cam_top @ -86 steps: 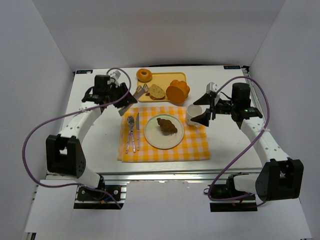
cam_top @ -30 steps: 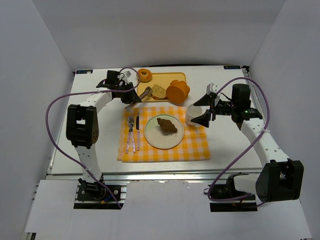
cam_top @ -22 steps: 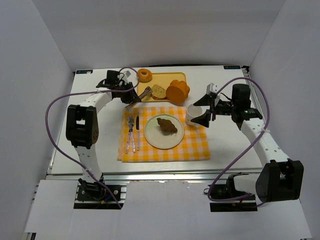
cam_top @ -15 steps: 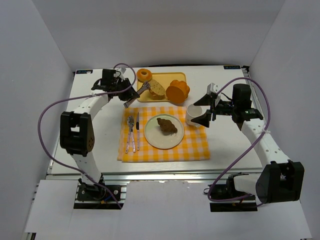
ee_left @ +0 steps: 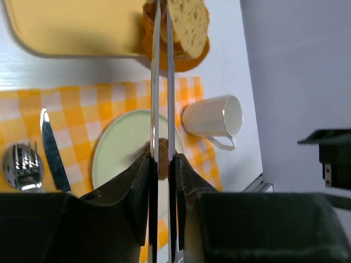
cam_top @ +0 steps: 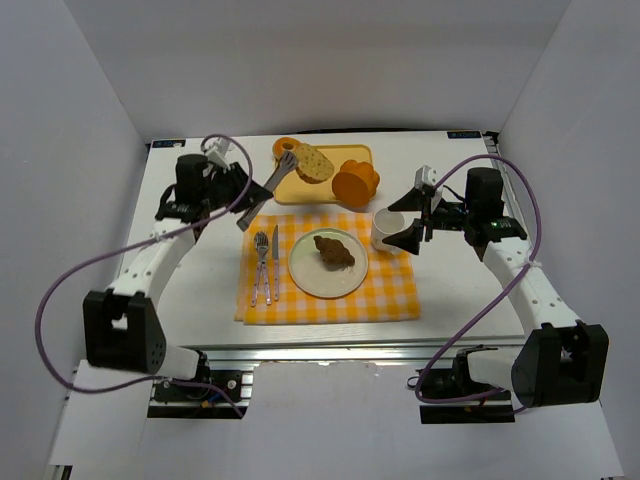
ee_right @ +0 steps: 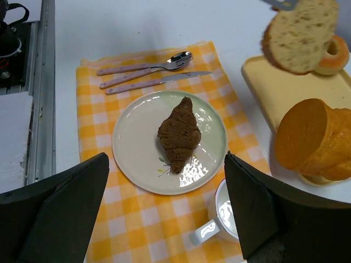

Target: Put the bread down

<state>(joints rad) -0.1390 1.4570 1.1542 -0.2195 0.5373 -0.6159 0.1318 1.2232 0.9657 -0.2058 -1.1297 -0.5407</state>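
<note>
One bread slice | at tongs tip | tongs in left tool

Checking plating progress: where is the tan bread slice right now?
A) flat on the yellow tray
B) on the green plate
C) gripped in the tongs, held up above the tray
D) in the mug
C: the tongs in the left hand pinch the bread slice in the air above the yellow tray; the plate holds only the dark piece.

Probably a lab: white enclosure walls, aluminium-frame table.
</note>
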